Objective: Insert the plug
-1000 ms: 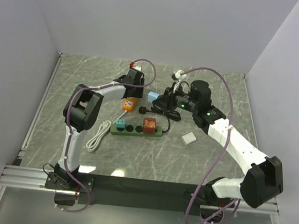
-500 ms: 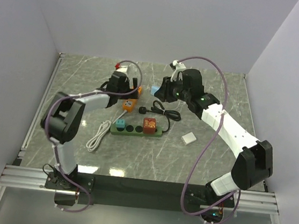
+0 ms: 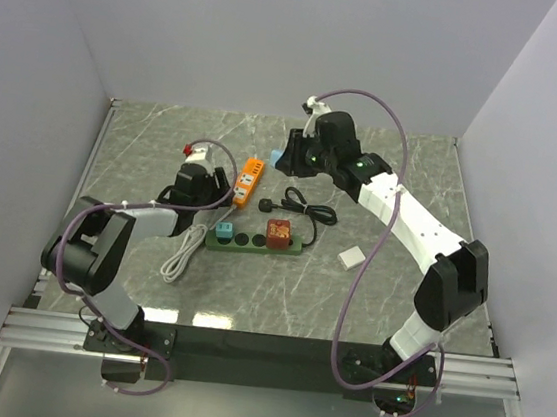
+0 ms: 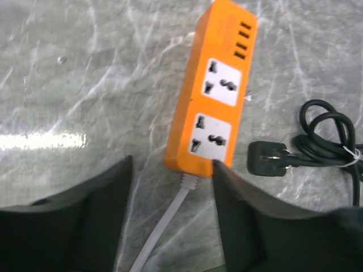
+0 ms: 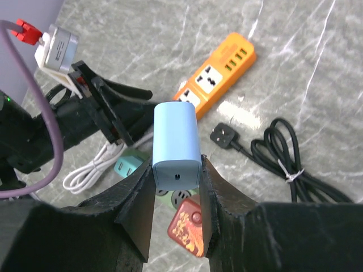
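The plug (image 5: pixel 177 144) is a light blue block, and my right gripper (image 5: pixel 177 170) is shut on its sides and holds it above the table. From above, the plug (image 3: pixel 280 156) hangs just right of the orange power strip's far end. That strip (image 4: pixel 215 96) has two free sockets and a white cord. My left gripper (image 4: pixel 172 170) is open at the strip's cord end. Its right finger (image 4: pixel 249 215) touches the strip's corner and its left finger (image 4: pixel 96 221) stands apart. In the top view the left gripper (image 3: pixel 222 194) lies low, left of the strip.
A green power strip (image 3: pixel 255 240) carries a teal plug (image 3: pixel 224 230) and a red plug (image 3: pixel 278 232). A black plug with coiled cord (image 3: pixel 294 208) lies right of the orange strip. A small white adapter (image 3: pixel 351 258) and a bundled white cable (image 3: pixel 183 250) lie nearby.
My left gripper has drawn back left and toward the near side, off the orange strip's far end. The right gripper carried the blue plug left and toward the back.
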